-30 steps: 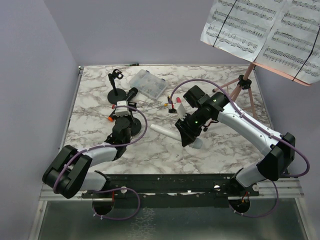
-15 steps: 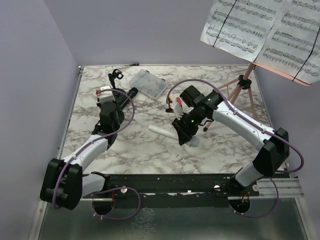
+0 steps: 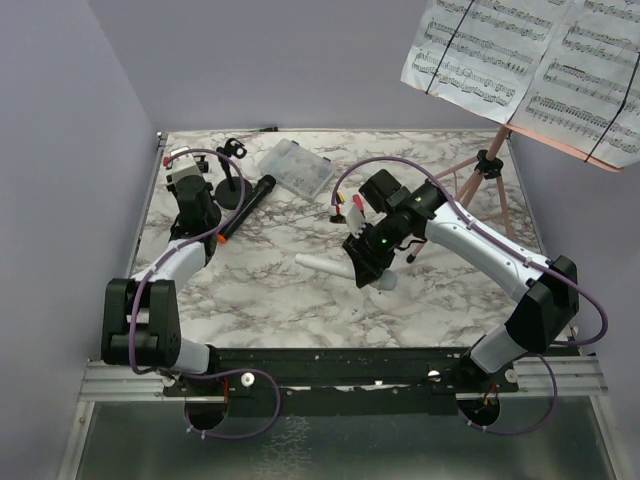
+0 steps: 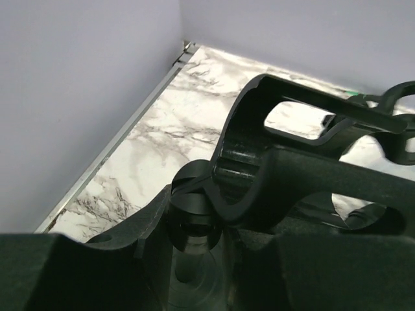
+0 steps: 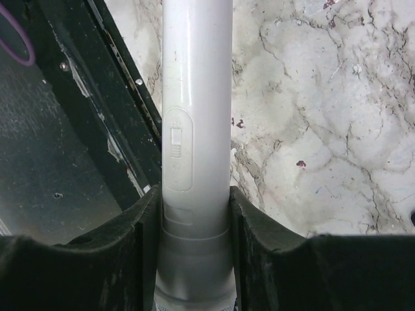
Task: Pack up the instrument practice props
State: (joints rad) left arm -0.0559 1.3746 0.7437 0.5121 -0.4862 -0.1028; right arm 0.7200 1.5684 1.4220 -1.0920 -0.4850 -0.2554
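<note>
Atop pink tripod (image 3: pixel 488 162), sheet-music pages (image 3: pixel 520 50), print unreadable

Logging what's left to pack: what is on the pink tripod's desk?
White sheet-music pages, crossed by two dark bands. They cover the desk; only its pink lower edge shows.

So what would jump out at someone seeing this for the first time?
Probably the sheet music spread on a pink tripod standing at the far right corner. In the middle, the right claw clamps a pale microphone, while the left claw, over by the left wall, grips a black mic holder.
</note>
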